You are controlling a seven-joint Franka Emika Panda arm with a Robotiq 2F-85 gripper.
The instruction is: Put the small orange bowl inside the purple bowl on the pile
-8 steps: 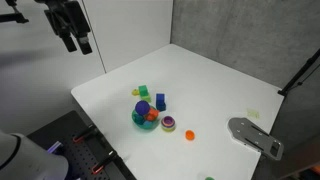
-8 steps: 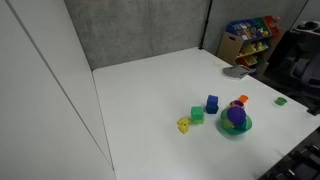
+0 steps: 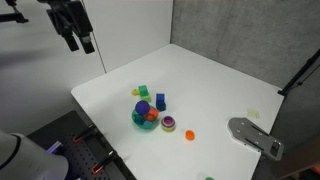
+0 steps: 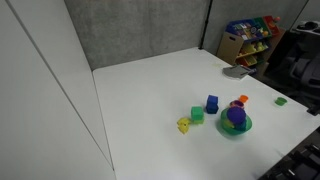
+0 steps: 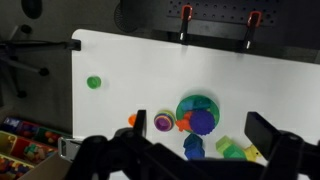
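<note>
The small orange bowl point(image 3: 189, 133) is a tiny shallow cup of plain bright orange. It sits on the white table point(image 3: 215, 85), on its own and away from the pile point(image 3: 145, 112). In the wrist view you see the orange bowl point(image 5: 132, 120) partly cut off by a dark finger point(image 5: 140, 122).

Between it and the pile sits a loose purple-rimmed bowl point(image 3: 169, 124), close to the orange one. I can't tell whether they touch. The other sides of the orange bowl are bare tabletop. Further from the pile on the same side, a grey flat object point(image 3: 255, 135) lies at the table's edge. A small green disc point(image 5: 94, 82) sits well away from the pile, near another edge.

The pile rests in a teal bowl point(image 3: 138, 119), with the purple bowl point(image 3: 143, 106) on top and an orange-red piece point(image 3: 152, 116) tucked beside it. The loose purple-rimmed bowl shows something yellowish on its outside. Behind the pile stand a blue block point(image 3: 160, 101), a green block point(image 3: 143, 91) and a yellow block point(image 3: 136, 93), all close together.

Your gripper point(image 3: 79, 44) hangs high above the table, with the pile below it. Its jaws are spread wide and hold nothing. In the wrist view the pile point(image 5: 198, 113) shows between the fingers.
</note>
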